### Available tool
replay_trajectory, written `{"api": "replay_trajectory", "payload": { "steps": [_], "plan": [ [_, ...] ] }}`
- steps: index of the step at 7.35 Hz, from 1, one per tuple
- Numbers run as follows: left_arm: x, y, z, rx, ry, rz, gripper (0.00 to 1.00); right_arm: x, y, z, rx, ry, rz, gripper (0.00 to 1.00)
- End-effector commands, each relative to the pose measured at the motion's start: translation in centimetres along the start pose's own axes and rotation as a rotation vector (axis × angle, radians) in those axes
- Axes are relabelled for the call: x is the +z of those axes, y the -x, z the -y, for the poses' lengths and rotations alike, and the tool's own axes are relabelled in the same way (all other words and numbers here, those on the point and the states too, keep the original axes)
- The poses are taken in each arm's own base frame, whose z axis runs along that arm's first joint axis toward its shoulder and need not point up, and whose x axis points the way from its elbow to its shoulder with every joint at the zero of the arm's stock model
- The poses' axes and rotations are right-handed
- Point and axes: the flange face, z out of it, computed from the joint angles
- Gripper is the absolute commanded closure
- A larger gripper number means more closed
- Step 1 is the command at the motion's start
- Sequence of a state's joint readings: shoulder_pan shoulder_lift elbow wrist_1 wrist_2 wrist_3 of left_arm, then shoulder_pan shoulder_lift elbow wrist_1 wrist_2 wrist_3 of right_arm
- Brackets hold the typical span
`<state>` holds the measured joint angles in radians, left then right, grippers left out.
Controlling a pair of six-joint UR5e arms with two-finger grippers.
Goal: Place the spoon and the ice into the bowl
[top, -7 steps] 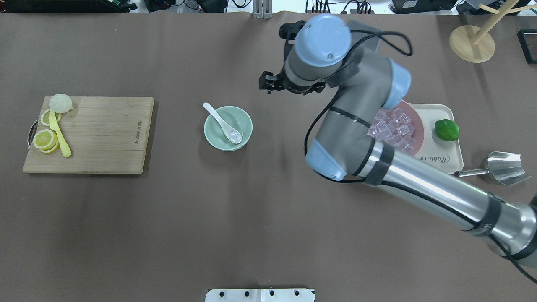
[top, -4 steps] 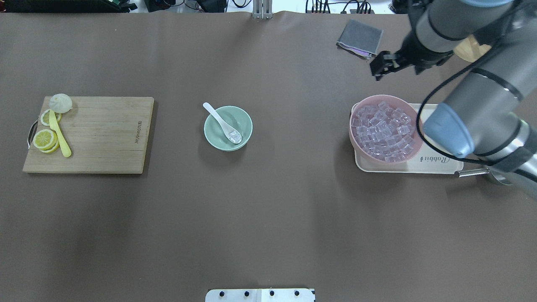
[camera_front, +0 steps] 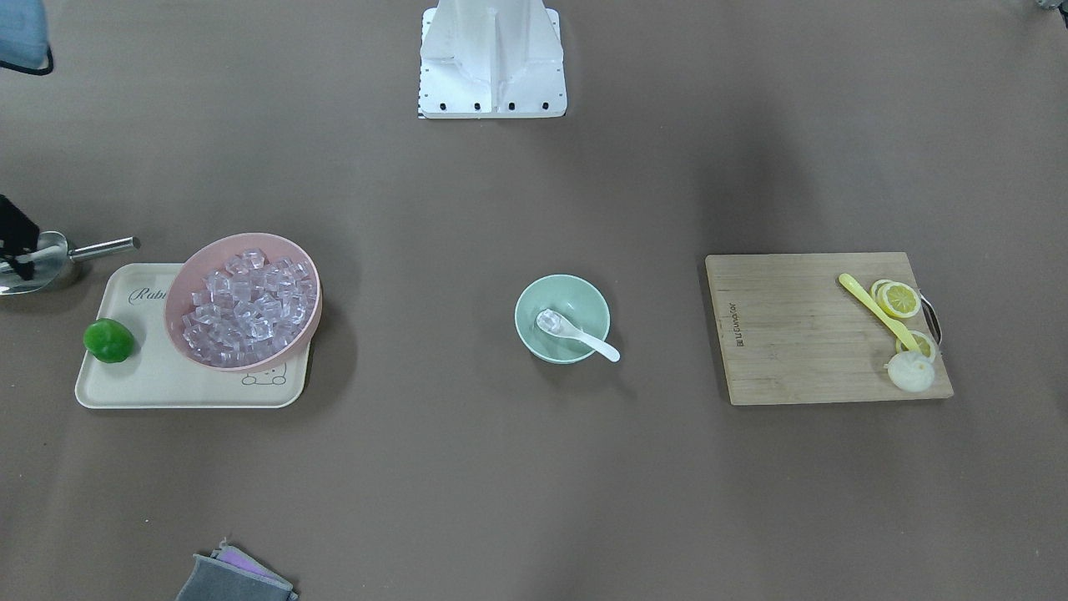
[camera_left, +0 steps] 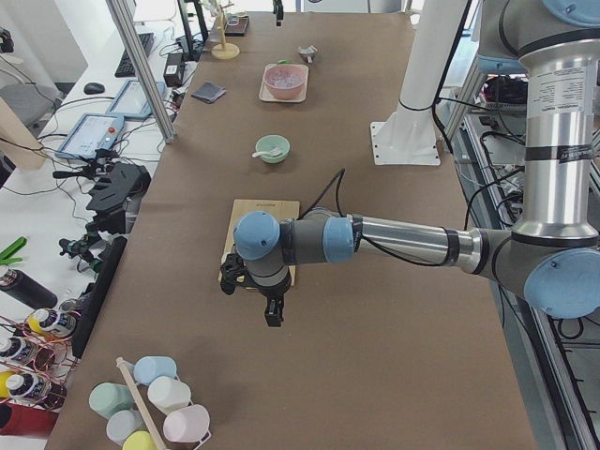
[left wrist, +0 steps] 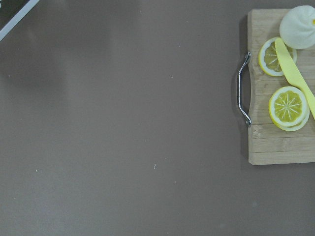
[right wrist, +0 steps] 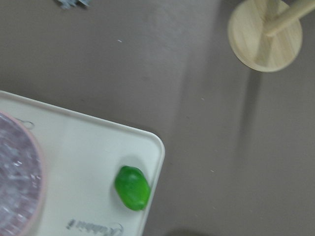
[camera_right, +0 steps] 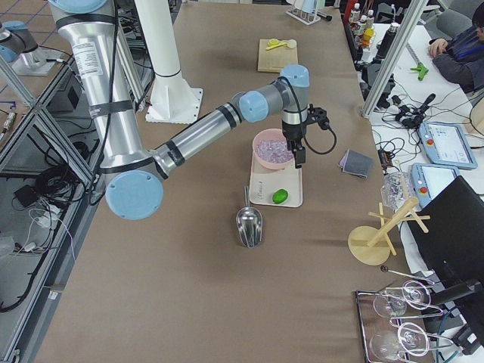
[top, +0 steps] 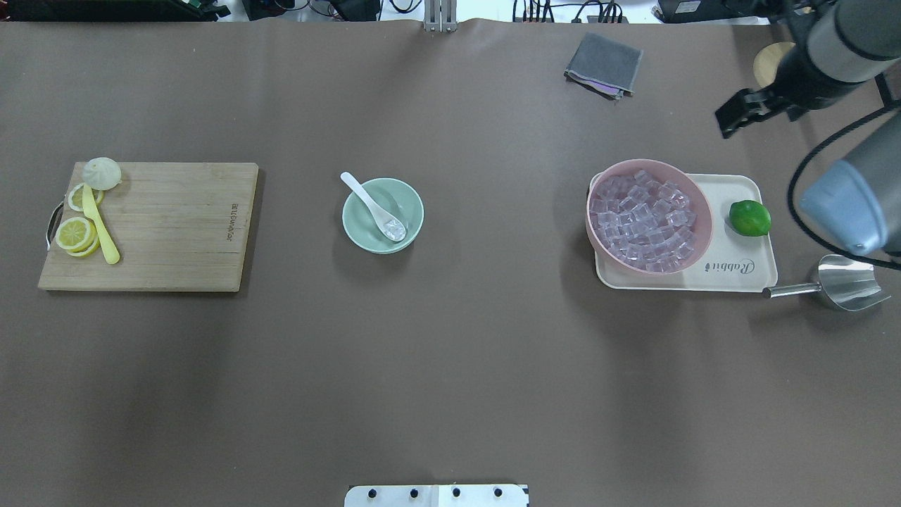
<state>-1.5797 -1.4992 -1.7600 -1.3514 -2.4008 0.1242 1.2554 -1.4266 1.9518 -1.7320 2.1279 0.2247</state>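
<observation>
Silver tubular arms (camera_right: pixel 203 133), pale blue joint caps (camera_left: pixel 256 234), black cables (top: pixel 791 197), black jaws

bowl (top: pixel 417 210): mint green, mid-table.
spoon (top: pixel 371 204): scoop down in the bowl, handle over the far-left rim.
ice (top: pixel 395 227): one cube in the scoop.
pink bowl (top: pixel 590 222): heaped with cubes, on a tray (top: pixel 732 190) (lime (top: pixel 750 217) beside it).
right gripper (top: pixel 728 118): beyond the tray; opening unreadable.
board (top: pixel 176 225): far left, carrying lemon slices (top: pixel 75 234).
</observation>
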Motion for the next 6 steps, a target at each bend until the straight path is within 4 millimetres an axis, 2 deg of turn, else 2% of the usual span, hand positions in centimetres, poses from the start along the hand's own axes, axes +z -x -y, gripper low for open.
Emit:
{"api": "replay_trajectory", "payload": {
  "steps": [1,2,3,4,5,6],
  "plan": [
    [0.0,0.0,0.0,-0.001,0.001,0.0,0.01,1.0,-11.7,-8.4,-0.059,0.05,-0.017,0.0],
    [0.1,0.0,0.0,0.0,0.001,-0.001,0.01,1.8,-14.8,-12.3,-0.041,0.085,-0.024,0.0],
    [0.0,-0.1,0.1,0.002,-0.001,-0.001,0.01,2.6,-16.6,-15.3,0.012,0.114,-0.025,0.0],
    [-0.2,-0.3,0.1,0.008,-0.004,0.001,0.01,2.7,-18.4,-18.0,0.071,0.124,-0.022,0.0],
    [-0.5,-0.5,0.1,0.013,-0.01,0.003,0.01,3.1,-19.6,-19.9,0.121,0.133,0.014,0.0],
    [-0.2,-0.1,0.0,0.008,-0.003,0.004,0.01,3.0,-19.9,-20.6,0.134,0.131,0.027,0.0]
  ]
}}
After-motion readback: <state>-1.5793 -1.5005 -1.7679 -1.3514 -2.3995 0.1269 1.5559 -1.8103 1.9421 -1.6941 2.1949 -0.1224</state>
